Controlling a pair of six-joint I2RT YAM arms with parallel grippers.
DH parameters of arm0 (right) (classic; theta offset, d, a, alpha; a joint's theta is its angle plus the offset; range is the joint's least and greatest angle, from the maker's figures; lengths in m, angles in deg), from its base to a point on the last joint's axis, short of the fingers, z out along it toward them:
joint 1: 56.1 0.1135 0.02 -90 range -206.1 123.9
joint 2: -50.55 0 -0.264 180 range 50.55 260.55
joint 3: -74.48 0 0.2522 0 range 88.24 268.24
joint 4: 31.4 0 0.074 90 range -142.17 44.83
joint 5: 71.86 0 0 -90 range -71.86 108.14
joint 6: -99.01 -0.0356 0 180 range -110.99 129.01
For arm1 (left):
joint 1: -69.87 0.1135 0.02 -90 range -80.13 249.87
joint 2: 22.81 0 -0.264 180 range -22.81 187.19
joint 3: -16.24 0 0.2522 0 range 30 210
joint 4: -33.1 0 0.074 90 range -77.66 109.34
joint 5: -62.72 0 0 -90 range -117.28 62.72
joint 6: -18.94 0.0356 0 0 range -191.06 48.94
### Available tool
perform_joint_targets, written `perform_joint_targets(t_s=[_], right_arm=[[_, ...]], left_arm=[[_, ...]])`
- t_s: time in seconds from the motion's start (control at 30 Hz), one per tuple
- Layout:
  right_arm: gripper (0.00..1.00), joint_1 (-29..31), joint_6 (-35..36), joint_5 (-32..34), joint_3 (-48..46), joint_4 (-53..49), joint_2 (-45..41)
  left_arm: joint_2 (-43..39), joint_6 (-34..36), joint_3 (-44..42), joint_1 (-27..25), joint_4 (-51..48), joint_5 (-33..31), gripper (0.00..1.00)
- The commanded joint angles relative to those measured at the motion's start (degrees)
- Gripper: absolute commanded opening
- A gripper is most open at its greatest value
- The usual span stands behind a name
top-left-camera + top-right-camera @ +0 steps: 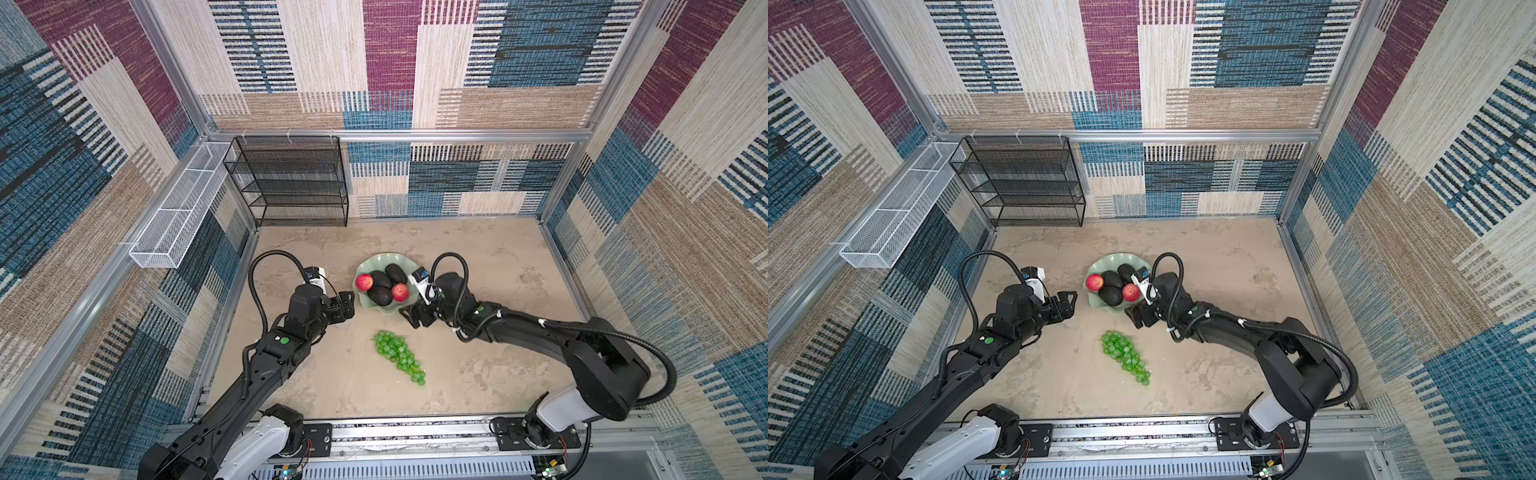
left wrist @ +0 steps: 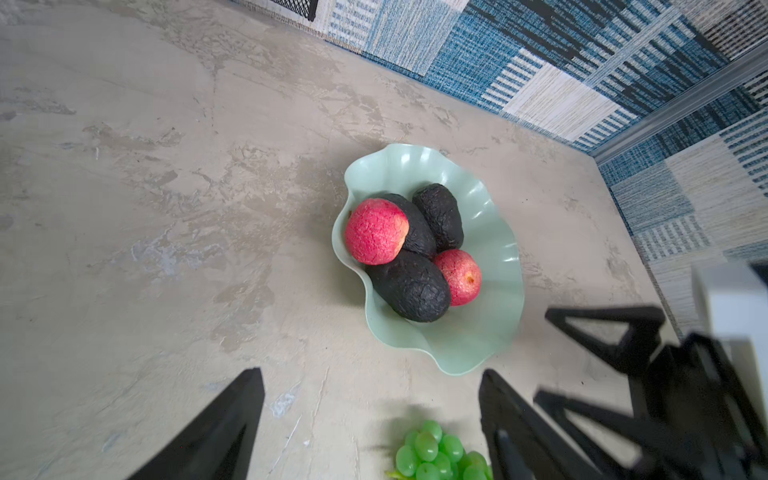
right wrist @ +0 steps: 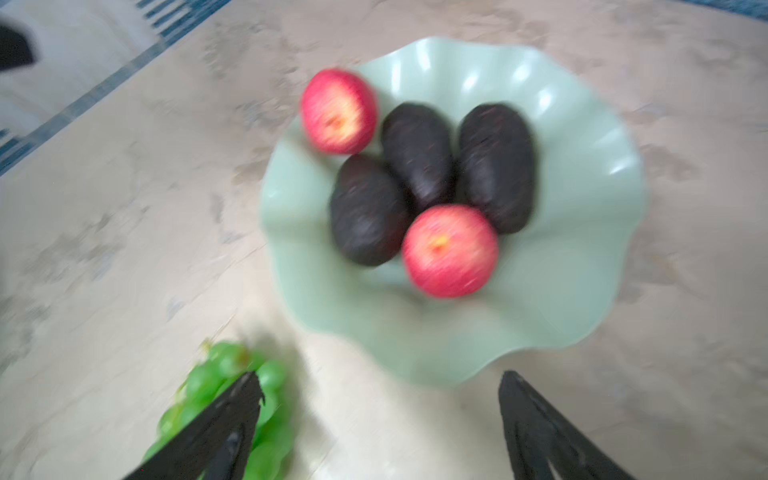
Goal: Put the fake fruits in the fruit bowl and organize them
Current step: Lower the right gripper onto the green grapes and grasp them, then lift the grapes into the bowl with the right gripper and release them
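Beige surface has 3 avocados and 2 apples in the fruit bowl, grapes lying near it, so with your left tool and right tool both spread apart and empty, pinch the bunch's thick middle.

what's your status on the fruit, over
Both sets of jaws open, empty. Three avocados, two apples in bowl. Grapes out on table, nothing blocking.

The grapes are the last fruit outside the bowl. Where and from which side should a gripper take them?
Take the grapes by the thick end nearest the fruit bowl, from above, jaws across its width. It lies flat on the table and tapers away from the bowl, so the thin tip likely offers less hold.
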Motion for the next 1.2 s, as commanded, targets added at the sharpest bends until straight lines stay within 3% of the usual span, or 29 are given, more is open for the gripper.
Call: perform_joint_targets(t_s=[0.0, 0.17, 0.47, 0.6, 0.8, 0.97, 1.17], right_arm=[[0.93, 4.2, -1.3, -4.3, -6.2, 10.4, -3.3], [0.93, 7.8, -2.2, -3.5, -8.9, 11.9, -0.6], [0.89, 9.6, -2.6, -1.4, -5.3, 11.6, 8.9], [0.78, 9.7, -2.4, -0.4, -4.7, 10.8, 10.8], [0.48, 9.7, -3.2, 1.3, -5.2, 10.0, 11.3], [0.35, 9.7, -4.9, 2.1, -6.6, 9.8, 7.7], [0.34, 9.4, -6.5, 4.2, -9.9, 6.2, -3.7]], left_arm=[[0.3, 1.9, 0.7, 0.2, 2.3, -1.4, 0.85], [0.7, 1.9, 0.9, 0.2, 3.0, -1.0, 0.85], [-0.4, 1.7, 0.8, 0.2, 2.2, -1.5, 0.85], [-0.6, 2.1, 0.8, 0.2, 1.9, -2.1, 0.84], [-0.1, 2.2, 0.9, 0.3, 2.2, -2.1, 0.85], [0.5, 2.3, 1.3, 0.2, 2.3, -2.1, 0.85], [0.7, 2.6, 1.3, 0.4, 2.4, -2.4, 0.85]])
